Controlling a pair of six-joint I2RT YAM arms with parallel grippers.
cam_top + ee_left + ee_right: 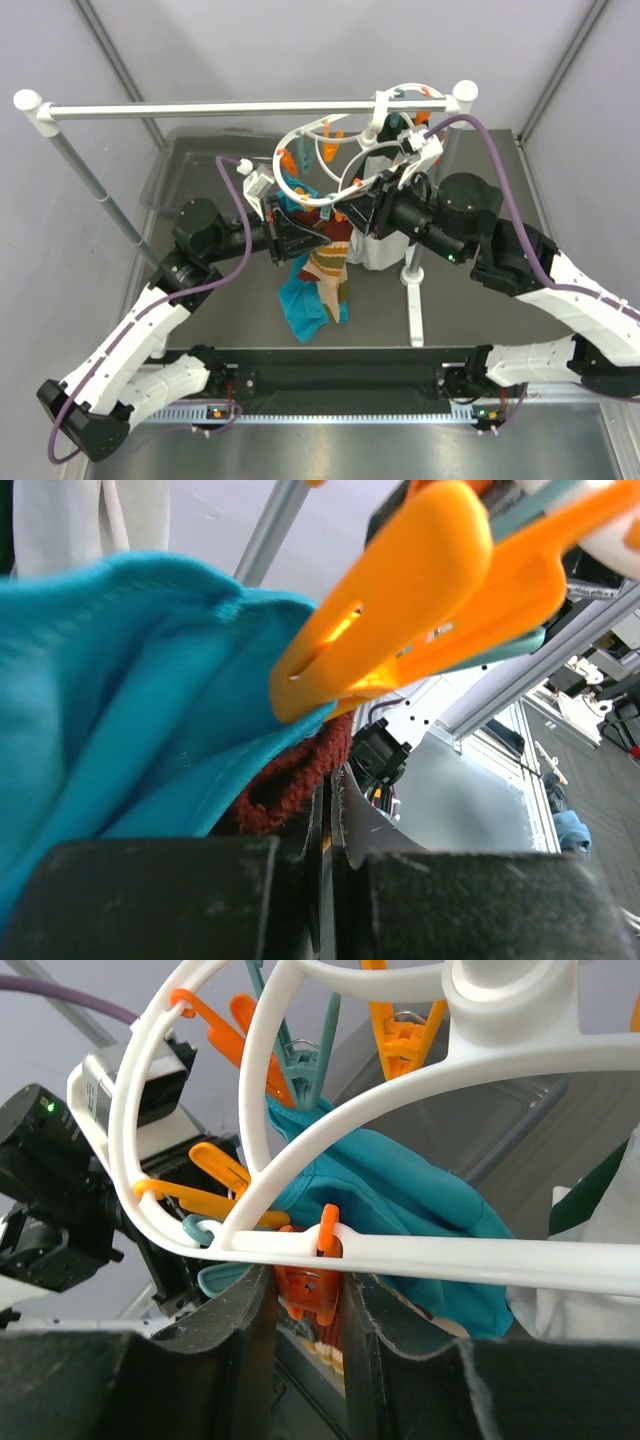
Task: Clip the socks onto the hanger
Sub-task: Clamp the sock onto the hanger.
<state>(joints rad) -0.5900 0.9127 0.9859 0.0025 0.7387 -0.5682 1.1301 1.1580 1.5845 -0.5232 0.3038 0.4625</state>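
Note:
The white ring hanger [290, 140] hangs from the rail, orange and teal clips along its bars. A tan sock with dark red parts and thin stripes [328, 265] dangles under it, in front of a teal cloth [305, 305]. My left gripper [322, 240] is at the sock's top. In the left wrist view my left gripper [328, 780] is shut, with the dark red sock edge [285, 785] at its tips, just under an orange clip [400, 610]. My right gripper [310, 1280] is shut on an orange clip [312, 1298] under a hanger bar [450, 1255]. Striped sock [330, 1345] shows below that clip.
A long white rail [220, 107] on poles crosses the back, and one pole stand [412, 290] rises right of the sock. A white cloth [375, 250] hangs behind my right gripper. The teal cloth [400, 1200] fills the space behind the clips.

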